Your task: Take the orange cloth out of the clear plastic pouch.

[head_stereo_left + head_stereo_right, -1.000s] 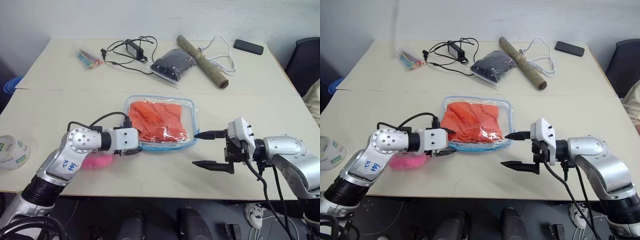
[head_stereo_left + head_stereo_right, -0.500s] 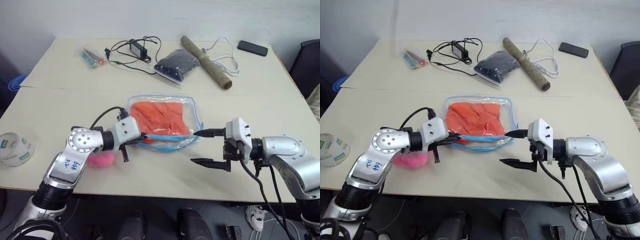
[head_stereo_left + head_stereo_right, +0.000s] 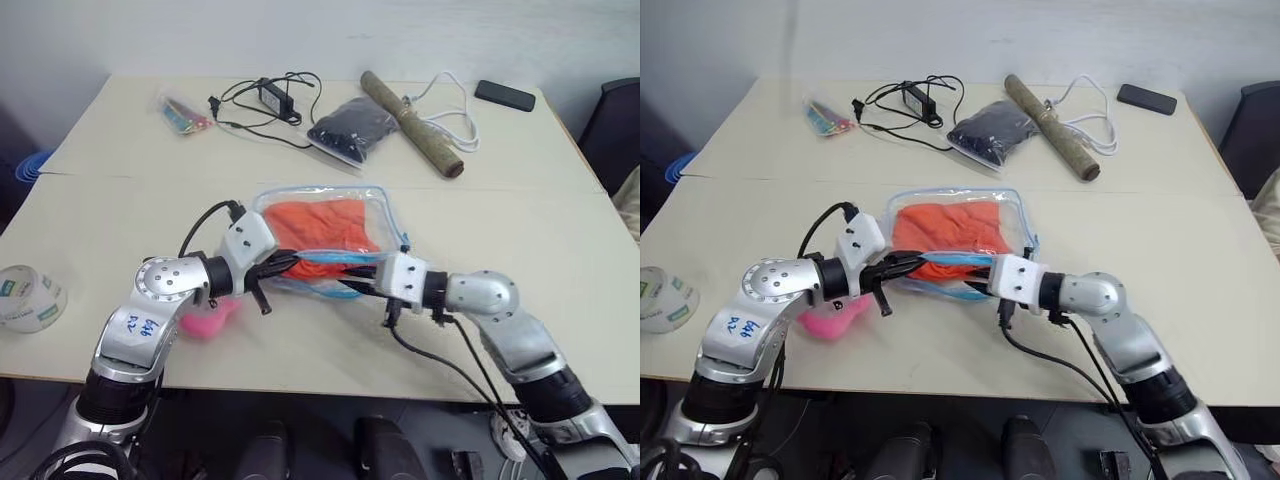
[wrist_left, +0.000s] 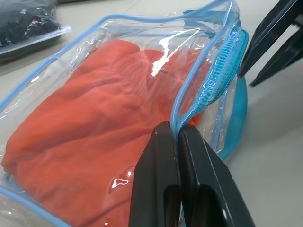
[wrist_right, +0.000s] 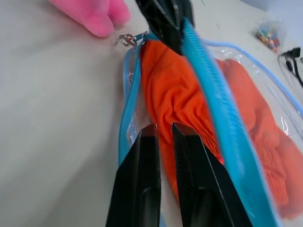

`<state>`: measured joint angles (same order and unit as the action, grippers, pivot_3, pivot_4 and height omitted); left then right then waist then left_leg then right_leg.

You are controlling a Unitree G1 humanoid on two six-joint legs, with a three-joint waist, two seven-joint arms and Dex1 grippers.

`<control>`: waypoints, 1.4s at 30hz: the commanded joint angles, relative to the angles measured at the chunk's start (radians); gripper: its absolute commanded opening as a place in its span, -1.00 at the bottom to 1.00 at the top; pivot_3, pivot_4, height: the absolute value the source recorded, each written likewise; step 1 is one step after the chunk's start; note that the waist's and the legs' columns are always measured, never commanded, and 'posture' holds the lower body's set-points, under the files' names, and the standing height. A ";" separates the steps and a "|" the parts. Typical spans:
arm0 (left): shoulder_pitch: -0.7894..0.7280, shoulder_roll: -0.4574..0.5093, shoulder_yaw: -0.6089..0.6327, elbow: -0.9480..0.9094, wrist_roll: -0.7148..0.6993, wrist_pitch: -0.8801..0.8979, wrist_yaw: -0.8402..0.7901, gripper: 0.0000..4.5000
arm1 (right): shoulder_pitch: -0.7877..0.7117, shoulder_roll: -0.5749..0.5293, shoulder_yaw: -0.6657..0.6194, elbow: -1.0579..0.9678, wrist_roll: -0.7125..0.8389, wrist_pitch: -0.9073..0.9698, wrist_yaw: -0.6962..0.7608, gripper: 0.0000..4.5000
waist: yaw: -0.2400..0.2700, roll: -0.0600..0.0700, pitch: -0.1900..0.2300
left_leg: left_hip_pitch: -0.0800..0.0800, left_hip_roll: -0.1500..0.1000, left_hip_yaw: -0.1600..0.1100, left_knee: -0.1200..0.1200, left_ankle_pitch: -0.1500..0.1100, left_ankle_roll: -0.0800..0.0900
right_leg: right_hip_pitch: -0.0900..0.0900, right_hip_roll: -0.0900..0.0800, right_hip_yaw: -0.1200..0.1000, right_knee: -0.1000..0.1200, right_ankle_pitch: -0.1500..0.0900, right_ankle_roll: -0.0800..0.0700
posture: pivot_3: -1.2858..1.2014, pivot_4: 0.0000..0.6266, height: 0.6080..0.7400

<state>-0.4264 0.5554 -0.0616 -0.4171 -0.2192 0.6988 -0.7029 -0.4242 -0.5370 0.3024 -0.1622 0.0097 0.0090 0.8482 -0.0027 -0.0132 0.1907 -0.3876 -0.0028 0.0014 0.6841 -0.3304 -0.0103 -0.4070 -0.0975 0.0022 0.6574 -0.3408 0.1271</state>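
With both arms reaching in toward the middle of the surface [image 3: 520,230], the two grippers meet at the near edge of the pouch [image 3: 325,240]. The left gripper [image 4: 176,137] is clamped tight on the pouch's blue zipper trim, holding that upper edge up off the surface so the mouth gapes. The right gripper [image 5: 163,135] comes in low from the other side, its fingers nearly together and pushed into the open mouth against the cloth [image 5: 180,94]; whether they actually pinch the fabric I cannot tell.

The cloth is bright orange-red, much folded, and lies inside the pouch, filling most of it. The pouch is clear soft plastic with light blue trim and a blue zipper, its far part resting flat on the surface.

A pink toy [image 3: 208,320] lies on the surface just beside the left arm. At the far side of the pale surface are a small bag [image 3: 180,113] of coloured bits, a black cable [image 3: 260,105] with adapter, a clear bag [image 3: 345,128] with dark contents, a brown roll [image 3: 410,122], a white cable [image 3: 450,115] and a black phone [image 3: 500,95]. A tape roll [image 3: 25,297] sits at the left edge.
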 commanded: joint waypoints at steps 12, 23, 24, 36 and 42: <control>-0.040 -0.030 -0.019 -0.113 -0.056 0.062 0.048 -1.00 | -0.037 0.077 0.095 0.189 -0.437 -0.256 -0.327 0.69 | -0.011 0.000 0.000 | 0.000 0.000 0.002 0.000 0.001 -0.001 | -0.001 0.001 0.001 0.002 0.000 0.000 | 0.03 -0.52 1.00; -0.054 -0.039 -0.044 -0.119 -0.063 0.052 0.064 -1.00 | -0.171 0.050 0.172 0.319 -0.630 -0.318 -0.326 0.69 | -0.026 0.000 0.000 | 0.001 0.000 0.002 0.000 0.001 -0.001 | -0.001 0.001 0.002 0.001 0.000 0.000 | 0.03 -0.52 1.00; -0.055 -0.040 -0.047 -0.120 -0.063 0.052 0.065 -1.00 | -0.188 0.060 0.180 0.334 -0.637 -0.317 -0.327 0.69 | -0.026 0.000 0.000 | 0.001 0.000 0.002 0.000 0.001 -0.001 | -0.001 0.001 0.002 0.001 0.000 0.000 | 0.03 -0.52 1.00; -0.046 -0.054 -0.031 -0.121 -0.074 0.073 0.098 -1.00 | -0.276 0.195 0.179 0.578 -0.626 -0.285 -0.430 0.14 | -0.029 -0.001 -0.001 | 0.002 0.001 0.002 0.000 0.002 -0.003 | -0.001 0.001 0.002 0.002 0.000 0.000 | 0.03 -0.52 1.00; -0.059 -0.106 0.022 -0.107 -0.117 0.120 0.146 -1.00 | -0.244 0.178 0.186 0.553 -0.610 -0.307 -0.389 -0.82 | -0.026 -0.002 -0.001 | 0.002 0.000 0.002 0.000 0.002 -0.002 | -0.001 0.000 0.002 0.002 0.000 0.000 | 0.03 -0.52 1.00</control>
<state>-0.4654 0.4618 -0.0713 -0.4975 -0.3057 0.8123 -0.5737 -0.6989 -0.3443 0.4644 0.3839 -0.5954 -0.2998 0.4299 -0.0290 -0.0149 0.1895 -0.3856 -0.0029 0.0032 0.6841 -0.3281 -0.0126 -0.4076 -0.0975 0.0045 0.6597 -0.3408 0.1270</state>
